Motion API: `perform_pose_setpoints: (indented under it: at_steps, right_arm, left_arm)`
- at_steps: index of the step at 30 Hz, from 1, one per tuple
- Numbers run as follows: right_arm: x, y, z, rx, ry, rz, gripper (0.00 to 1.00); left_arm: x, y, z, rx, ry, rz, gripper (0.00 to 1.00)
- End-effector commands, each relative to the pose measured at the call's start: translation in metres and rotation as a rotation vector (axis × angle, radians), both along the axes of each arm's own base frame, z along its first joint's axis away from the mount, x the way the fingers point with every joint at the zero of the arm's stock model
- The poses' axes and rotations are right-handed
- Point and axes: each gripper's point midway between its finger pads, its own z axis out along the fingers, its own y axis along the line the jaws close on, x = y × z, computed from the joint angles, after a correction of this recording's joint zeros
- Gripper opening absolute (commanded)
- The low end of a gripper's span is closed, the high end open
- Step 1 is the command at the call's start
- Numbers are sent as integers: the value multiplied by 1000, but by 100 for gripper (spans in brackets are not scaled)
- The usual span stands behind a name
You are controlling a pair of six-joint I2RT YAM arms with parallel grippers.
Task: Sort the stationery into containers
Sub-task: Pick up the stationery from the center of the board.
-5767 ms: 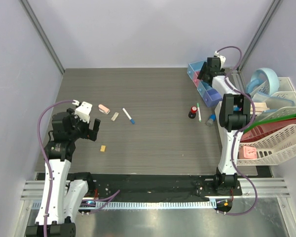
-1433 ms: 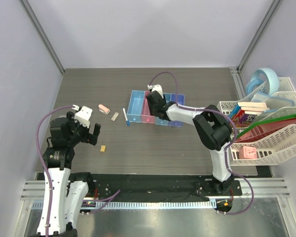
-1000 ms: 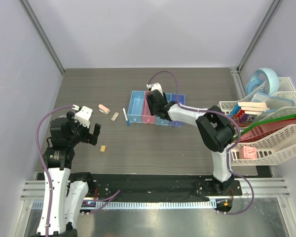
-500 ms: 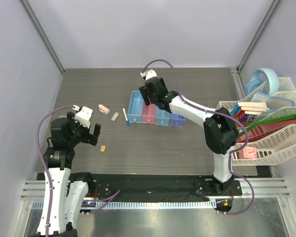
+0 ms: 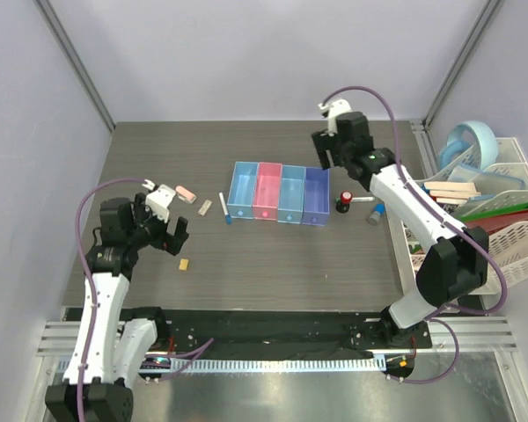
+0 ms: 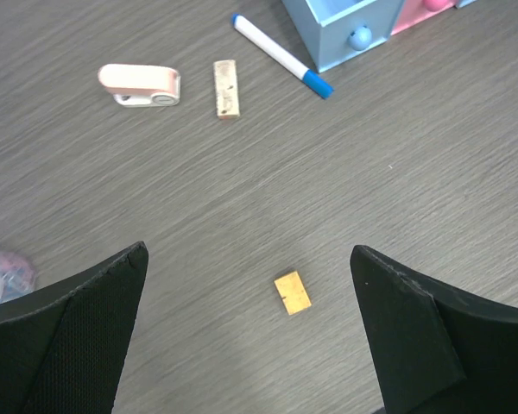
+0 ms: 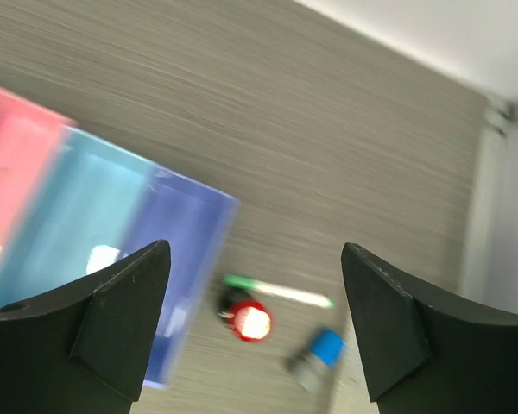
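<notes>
Top external view first: you have the dark wood-grain table (image 5: 273, 264), and off its right edge the white rack (image 5: 510, 251) stuffed with books and folders. The row of four joined bins (image 5: 280, 192) sits mid-table, reading left to right as light blue, pink, light blue and darker blue, and no stationery shows inside them.

Your right gripper (image 7: 255, 250) hangs above the table behind the darker blue end of the row, with its fingers spread wide and nothing between them. Your left gripper (image 6: 246, 254) is at the left side of the table, also spread wide and empty.

All the stationery lies loose on the table:

- **Left of the bins:**
  - The white pen with the blue cap (image 6: 281, 55) lies just beside the light blue end bin without touching it.
  - The pink stapler (image 6: 140, 84) lies further left.
  - The tan block (image 6: 227, 88) lies between the stapler and the pen.
  - The small orange block (image 6: 293, 292) sits alone nearer your left arm, and in the left wrist view it lies between the two fingers.
- **Right of the bins:**
  - The red-capped black bottle (image 7: 249, 321) stands upright just beside the darker blue bin.
  - The green-tipped white pen (image 7: 279, 291) lies at the bottle's side, green end toward it. You cannot tell whether they touch.
  - A small blue-capped item (image 7: 319, 354) lies near them.
</notes>
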Motion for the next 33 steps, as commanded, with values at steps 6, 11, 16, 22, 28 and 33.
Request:
perform_pose_setpoints:
  at_steps: [6, 11, 16, 22, 28, 33]
  right_arm:
    - [-33, -70, -60, -96, 198, -19, 86]
    - [-50, -63, -75, -46, 254, 23, 85]
    - [-60, -60, -109, -40, 344, 61, 85]
    - [-54, -63, -130, -10, 402, 65, 77]
    - [-51, -63, -142, -18, 419, 65, 75]
    - [-44, -69, -141, -25, 410, 62, 75]
  left_arm:
    - [83, -23, 11, -82, -66, -86, 100]
    - [124, -38, 5, -92, -49, -85, 100]
    - [145, -56, -16, -73, -10, -100, 100]
    - [162, -76, -30, -29, -39, -123, 100]
    - [178, -90, -53, 3, -17, -132, 100]
    - [183, -103, -69, 28, -8, -156, 100]
